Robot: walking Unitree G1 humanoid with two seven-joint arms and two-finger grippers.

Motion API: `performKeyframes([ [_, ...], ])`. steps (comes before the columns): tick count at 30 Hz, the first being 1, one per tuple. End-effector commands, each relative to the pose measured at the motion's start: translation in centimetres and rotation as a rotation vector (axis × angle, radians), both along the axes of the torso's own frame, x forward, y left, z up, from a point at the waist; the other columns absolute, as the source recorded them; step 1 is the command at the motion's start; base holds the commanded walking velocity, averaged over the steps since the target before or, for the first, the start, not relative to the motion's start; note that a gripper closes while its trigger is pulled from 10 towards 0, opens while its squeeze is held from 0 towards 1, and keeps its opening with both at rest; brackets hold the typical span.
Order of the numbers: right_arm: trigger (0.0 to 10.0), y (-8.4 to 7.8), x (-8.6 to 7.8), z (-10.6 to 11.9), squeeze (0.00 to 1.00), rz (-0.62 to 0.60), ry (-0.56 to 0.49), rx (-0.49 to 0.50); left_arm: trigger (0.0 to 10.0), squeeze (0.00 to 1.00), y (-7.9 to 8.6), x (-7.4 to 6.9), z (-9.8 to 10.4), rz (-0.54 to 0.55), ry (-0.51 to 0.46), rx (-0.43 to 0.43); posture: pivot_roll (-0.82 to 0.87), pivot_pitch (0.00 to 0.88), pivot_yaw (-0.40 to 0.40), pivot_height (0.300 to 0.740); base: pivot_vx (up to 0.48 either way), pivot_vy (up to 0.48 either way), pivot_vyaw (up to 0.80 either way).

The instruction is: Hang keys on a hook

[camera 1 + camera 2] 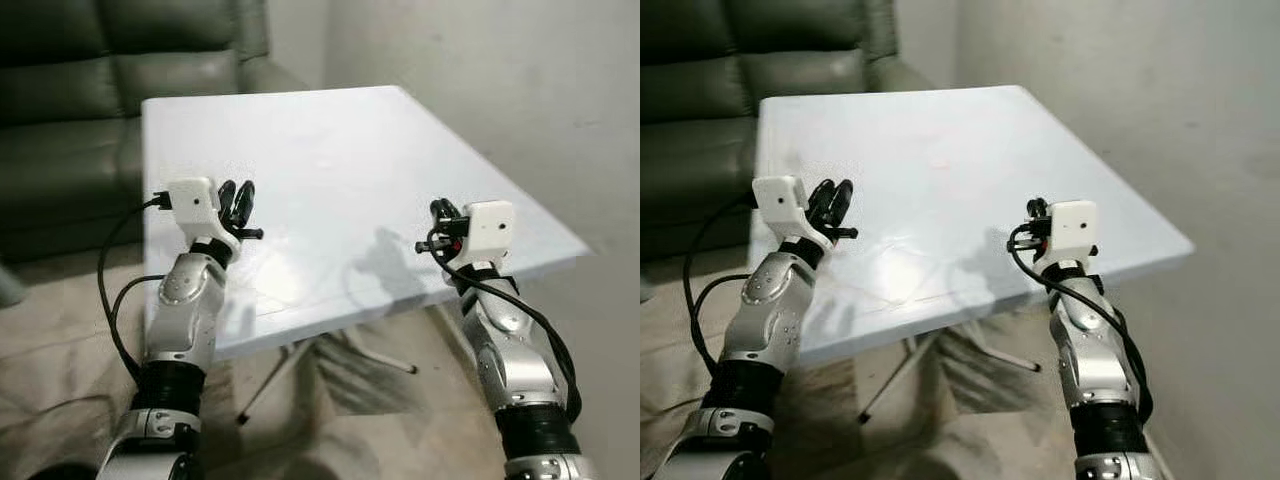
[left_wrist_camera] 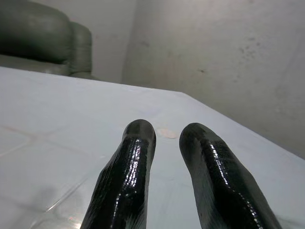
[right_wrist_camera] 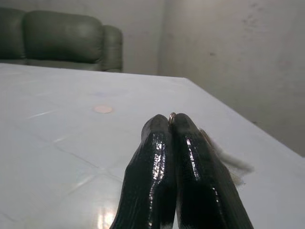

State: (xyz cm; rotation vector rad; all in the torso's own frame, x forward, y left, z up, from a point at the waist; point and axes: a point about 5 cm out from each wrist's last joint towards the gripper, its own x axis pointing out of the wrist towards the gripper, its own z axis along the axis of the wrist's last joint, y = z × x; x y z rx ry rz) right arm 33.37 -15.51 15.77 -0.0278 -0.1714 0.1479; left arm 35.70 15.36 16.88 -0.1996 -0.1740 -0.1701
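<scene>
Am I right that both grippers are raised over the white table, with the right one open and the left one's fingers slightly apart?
Not quite: the right gripper is shut, pinching a small metal ring, as the right wrist view shows. The left gripper does have its fingers slightly apart over the white table.

table [image 1: 330, 170]: you see a white square top, glossy, on thin metal legs
sofa [image 1: 70, 110]: dark green leather, just behind the table's far left side
wall [image 1: 500, 70]: pale grey, scuffed, to your right
floor [image 1: 60, 350]: beige
</scene>
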Motion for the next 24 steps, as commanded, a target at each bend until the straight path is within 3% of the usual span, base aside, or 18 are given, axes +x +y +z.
performKeyframes([
  [1, 10.0, -0.3, 0.03, 0.28, 0.0, -0.013, -0.013, -0.003, 10.0, 0.0, -0.21, 0.19, 0.32, -0.004, -0.008, 0.003, -0.09, 0.0, -0.017, 0.74, 0.0, 0.0, -0.73],
  [24, 10.0, -0.85, -0.08, -0.06, 0.0, -0.024, -0.002, -0.015, 10.0, 0.0, -0.36, 0.33, -0.13, -0.005, 0.0, 0.078, -0.08, 0.0, -0.023, 0.74, 0.0, 0.0, -0.73],
])
